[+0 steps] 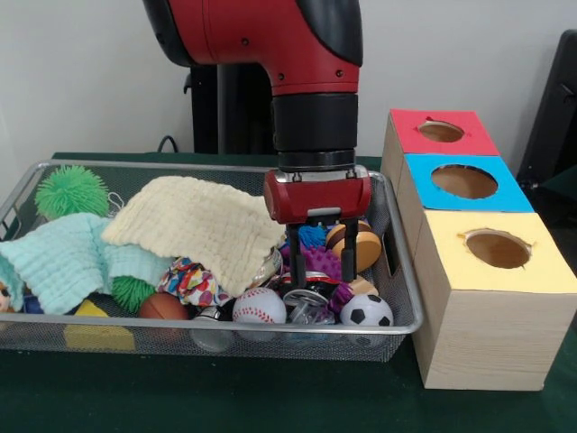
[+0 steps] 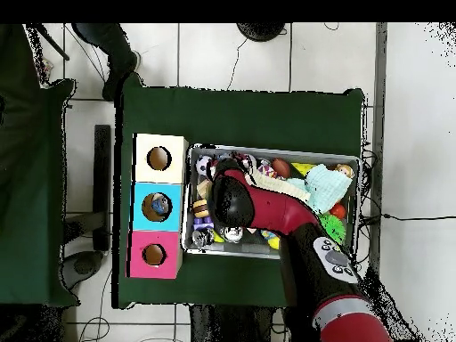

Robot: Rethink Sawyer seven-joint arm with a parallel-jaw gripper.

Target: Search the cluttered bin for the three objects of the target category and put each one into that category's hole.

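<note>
bin (image 1: pixel 401 311): balls, cloths, toys | claw (image 1: pixel 322 263) open over purple toy (image 1: pixel 320 263)

Arm (image 1: pixel 297 45): red with black sections. Tool (image 1: pixel 321 262): red housing. Tabletop (image 1: pixel 270 397): dark green. Basket (image 1: pixel 225 341): silver wire mesh. Boxes: red top (image 1: pixel 442 133), blue top (image 1: pixel 464 182), pale yellow top (image 1: pixel 496 251), all with light wood sides. Cloths: cream (image 1: pixel 198 221) and mint green (image 1: pixel 63 257). Spiky ball (image 1: pixel 72 189): bright green. Baseball (image 1: pixel 259 307): white with red stitching. Soccer ball (image 1: pixel 366 311): white with black patches. Football (image 1: pixel 164 307): brown.
</note>
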